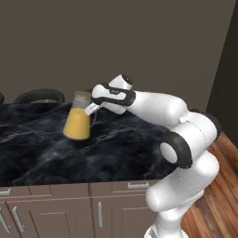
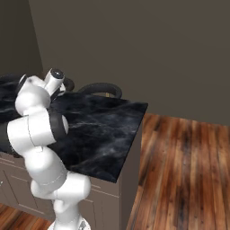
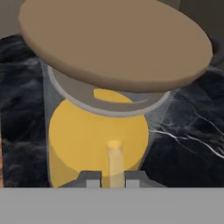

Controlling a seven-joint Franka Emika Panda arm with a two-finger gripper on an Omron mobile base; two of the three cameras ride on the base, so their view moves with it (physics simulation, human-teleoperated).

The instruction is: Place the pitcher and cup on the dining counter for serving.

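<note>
Now pincer [image 3: 110, 178] grips pitcher [image 1: 77, 122] (handle) above dining counter [image 1: 121, 153].

We count one pitcher [image 1: 77, 122], clear glass with orange-yellow liquid, capped by one tan lid [image 3: 114, 43]. It has one thin handle [image 3: 115, 162]. There is one dining counter [image 1: 42, 153], black with pale veins. Along its far edge we can make out two round dark stool tops [image 1: 39, 95] from the left base view; a third may sit at the frame's edge, but we cannot tell. One gripper [image 1: 91, 108] is at the pitcher.
</note>
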